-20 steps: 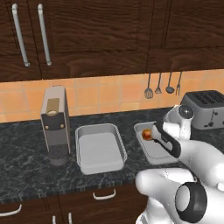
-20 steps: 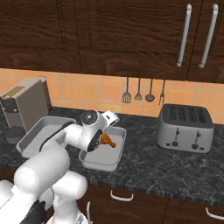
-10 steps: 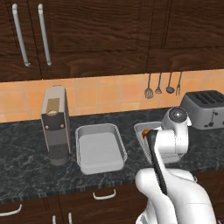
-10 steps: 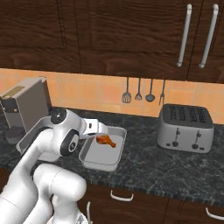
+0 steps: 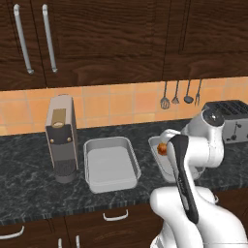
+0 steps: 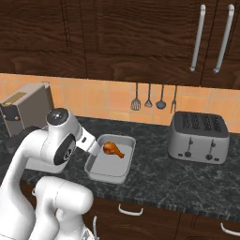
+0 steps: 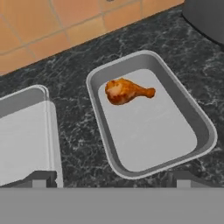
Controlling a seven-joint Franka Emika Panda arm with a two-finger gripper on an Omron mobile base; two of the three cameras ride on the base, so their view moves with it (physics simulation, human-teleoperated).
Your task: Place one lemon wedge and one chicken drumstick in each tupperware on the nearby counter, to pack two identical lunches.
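— Okay, quick one: where is the drumstick lying relative to the hand?

— I'm looking down through the hand camera and the plump orange-golden chicken drumstick (image 7: 127, 91) is lying inside the shallow pale grey rectangular tupperware tray (image 7: 205, 127), up in its far end toward the orange tiled wall. It's sitting ahead of the two-finger gripper (image 7: 111, 178), well apart from the tips. Its long axis is running across the tray's width, fat end toward the second pale grey tray (image 7: 51, 127), thin bone end pointing the other way.

— And the gripper, carrying anything?

— Nothing is showing between the fingers; they're standing wide, one tip over each tray's near rim.

— That second tray?

— I'm seeing it bare in the left base view (image 5: 131, 162), just beside the first on the dark marbled stone counter (image 5: 29, 193).

— So what's next?

— I'm judging one drumstick as placed, with both trays lacking lemon wedges. The hand is needing to turn away and fetch the next piece.
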